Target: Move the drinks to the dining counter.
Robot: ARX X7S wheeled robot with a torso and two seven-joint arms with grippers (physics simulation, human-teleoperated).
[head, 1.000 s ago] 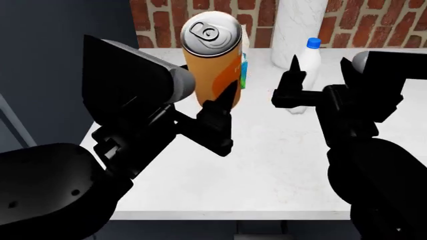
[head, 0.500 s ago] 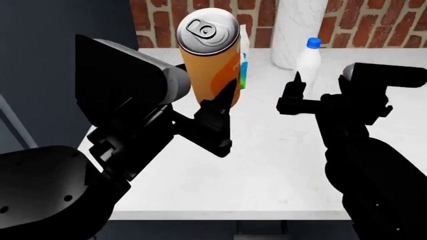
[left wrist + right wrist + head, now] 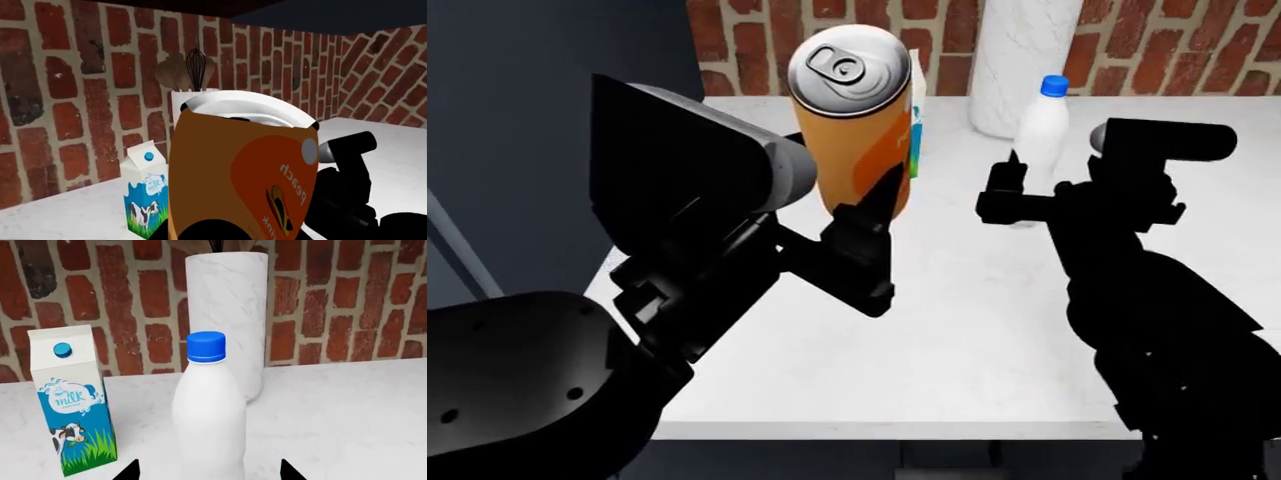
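My left gripper [image 3: 878, 205] is shut on the tall orange can [image 3: 854, 120], held upright above the white counter [image 3: 961, 330]. That can [image 3: 247, 175] fills the lower middle of the left wrist view. Behind it stands the milk carton [image 3: 916, 128] with cow print [image 3: 145, 195]. The white bottle with a blue cap [image 3: 1041, 130] stands to the right. My right gripper [image 3: 1014, 195] is open just in front of the bottle [image 3: 208, 415], its two fingertips [image 3: 130, 471] level with the bottle's sides. The dining counter is out of view.
A tall marble utensil holder [image 3: 1028, 50] stands against the brick wall right behind the bottle, and holds a whisk [image 3: 195, 65]. A dark panel [image 3: 547, 120] rises at the counter's left. The counter's front edge [image 3: 894, 430] lies near my torso.
My right arm has pushed forward, bringing its open fingers closer around the bottle. The left gripper with the can has barely moved.
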